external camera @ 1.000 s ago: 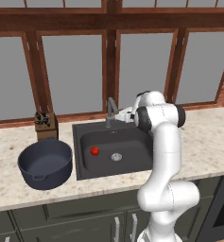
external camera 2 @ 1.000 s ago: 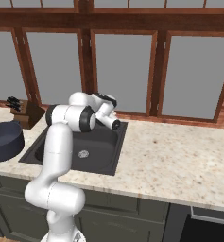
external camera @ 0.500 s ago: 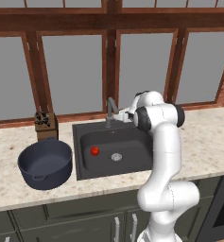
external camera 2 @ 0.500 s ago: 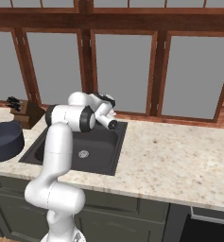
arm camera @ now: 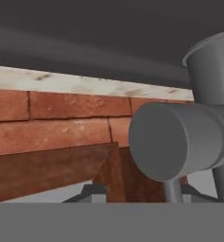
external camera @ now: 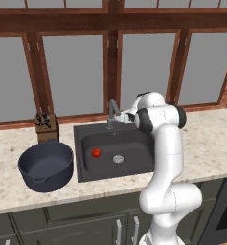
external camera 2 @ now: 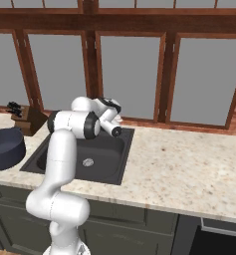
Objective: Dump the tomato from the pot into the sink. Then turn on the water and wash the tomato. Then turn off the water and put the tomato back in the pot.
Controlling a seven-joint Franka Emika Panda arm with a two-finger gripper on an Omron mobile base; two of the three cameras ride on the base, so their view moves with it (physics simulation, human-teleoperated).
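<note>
The tomato [external camera: 96, 152] lies in the left part of the black sink [external camera: 134, 143], a little left of the silver drain [external camera: 118, 159]. The dark blue-grey pot [external camera: 45, 165] stands upright on the counter left of the sink and looks empty. My gripper [external camera: 124, 116] is at the back of the sink, right beside the grey faucet [external camera: 112, 111]. In the hand view the faucet's grey cylinder [arm camera: 179, 142] fills the right side, very close, and the gripper [arm camera: 139, 194] shows its tips spread wide, open. In the right base view the arm covers the faucet; the pot [external camera 2: 2, 147] sits at far left.
A brown knife block [external camera: 47, 127] stands behind the pot against the window ledge. Speckled counter [external camera: 210, 143] stretches right of the sink. Wooden window frames and a brick ledge [arm camera: 61, 118] rise close behind the faucet. Cabinet fronts run below the counter.
The hand has shifted only slightly at the faucet. The tomato and the pot have stayed where they were.
</note>
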